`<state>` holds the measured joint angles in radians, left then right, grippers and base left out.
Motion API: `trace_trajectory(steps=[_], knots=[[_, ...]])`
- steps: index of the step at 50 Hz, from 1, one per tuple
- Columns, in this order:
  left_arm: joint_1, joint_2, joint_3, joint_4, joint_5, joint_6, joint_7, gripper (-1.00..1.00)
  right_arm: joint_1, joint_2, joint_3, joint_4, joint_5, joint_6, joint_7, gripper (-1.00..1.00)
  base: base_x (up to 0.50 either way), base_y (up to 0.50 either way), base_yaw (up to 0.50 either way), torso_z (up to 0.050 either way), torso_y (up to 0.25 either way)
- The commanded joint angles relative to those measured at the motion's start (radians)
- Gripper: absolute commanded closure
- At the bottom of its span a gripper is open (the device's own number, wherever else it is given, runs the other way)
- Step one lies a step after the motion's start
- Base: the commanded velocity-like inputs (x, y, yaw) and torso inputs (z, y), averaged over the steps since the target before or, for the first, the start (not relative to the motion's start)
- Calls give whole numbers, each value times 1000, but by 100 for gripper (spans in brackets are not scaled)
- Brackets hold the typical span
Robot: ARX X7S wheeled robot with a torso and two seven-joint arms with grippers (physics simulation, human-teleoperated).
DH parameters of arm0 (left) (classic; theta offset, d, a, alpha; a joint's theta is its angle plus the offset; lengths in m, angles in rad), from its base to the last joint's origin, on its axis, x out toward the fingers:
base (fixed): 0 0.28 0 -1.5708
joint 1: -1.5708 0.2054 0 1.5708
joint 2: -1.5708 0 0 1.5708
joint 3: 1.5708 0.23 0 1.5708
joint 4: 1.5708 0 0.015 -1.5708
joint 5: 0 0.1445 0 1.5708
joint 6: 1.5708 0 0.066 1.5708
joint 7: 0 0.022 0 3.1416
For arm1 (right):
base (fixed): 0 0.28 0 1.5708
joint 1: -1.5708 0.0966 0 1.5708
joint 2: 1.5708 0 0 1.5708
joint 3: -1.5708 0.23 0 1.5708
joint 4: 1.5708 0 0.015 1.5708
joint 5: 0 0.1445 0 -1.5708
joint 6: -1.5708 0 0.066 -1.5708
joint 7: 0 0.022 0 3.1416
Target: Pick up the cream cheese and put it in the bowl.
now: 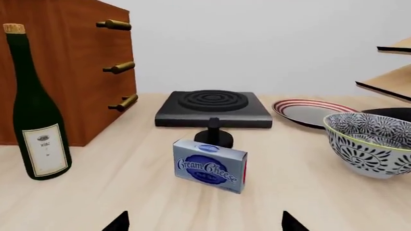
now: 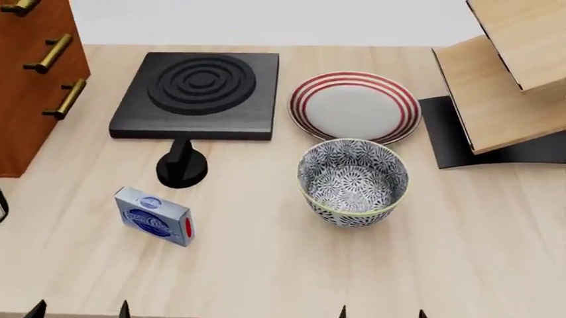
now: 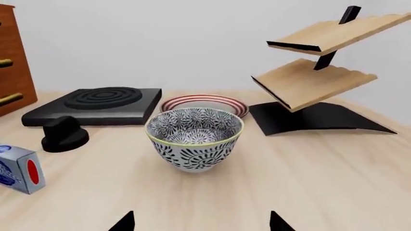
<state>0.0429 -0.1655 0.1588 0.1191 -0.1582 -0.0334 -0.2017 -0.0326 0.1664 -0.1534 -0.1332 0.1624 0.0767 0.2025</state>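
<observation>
The cream cheese (image 2: 153,216), a small light-blue box with a blue oval logo and a red end flap, stands on the wooden table at the left; it also shows in the left wrist view (image 1: 210,165) and at the edge of the right wrist view (image 3: 16,169). The bowl (image 2: 353,182), blue-and-white floral with a yellowish rim, stands to its right, also seen in the right wrist view (image 3: 194,138) and the left wrist view (image 1: 372,142). My left gripper (image 2: 79,309) is open and empty, short of the box. My right gripper (image 2: 382,311) is open and empty, short of the bowl.
A black stove plate (image 2: 199,95) with a black knob (image 2: 182,165) lies behind the box. A white plate with red rings (image 2: 354,107) sits behind the bowl. A wooden drawer cabinet (image 2: 36,73) and a wine bottle (image 1: 33,110) stand at the left, a wooden rack (image 2: 504,79) at the right.
</observation>
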Motion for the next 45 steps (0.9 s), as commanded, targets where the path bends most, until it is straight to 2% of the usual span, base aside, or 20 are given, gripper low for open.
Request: trace_trajectory(steps=[1, 27, 29, 31, 32, 33, 45], knots=[[10, -17, 5, 66, 3, -40, -23, -100, -15, 17, -8, -84, -15, 52, 35, -100, 133, -78, 0, 0, 0], [57, -82, 8, 370, 6, -191, -99, -100, -67, 73, -1, -342, 14, 171, 96, -100, 132, -81, 0, 0, 0], [57, -84, 8, 378, 10, -194, -104, -100, -67, 76, -4, -352, 8, 179, 103, -100, 131, -82, 0, 0, 0], [67, -79, 13, 310, 19, -118, -97, -100, -69, 78, -8, -361, 6, 184, 107, -100, 131, -82, 0, 0, 0], [60, -84, 11, 361, 13, -173, -105, -100, -70, 80, -10, -364, 5, 183, 106, -100, 137, -86, 0, 0, 0], [65, -81, 15, 319, 17, -128, -98, -100, -70, 80, -11, -363, 6, 183, 106, -100, 129, -82, 0, 0, 0], [58, -89, 21, 326, 9, -140, -107, -100, -53, 85, -24, -345, 10, 191, 113, -100, 133, -74, 0, 0, 0]])
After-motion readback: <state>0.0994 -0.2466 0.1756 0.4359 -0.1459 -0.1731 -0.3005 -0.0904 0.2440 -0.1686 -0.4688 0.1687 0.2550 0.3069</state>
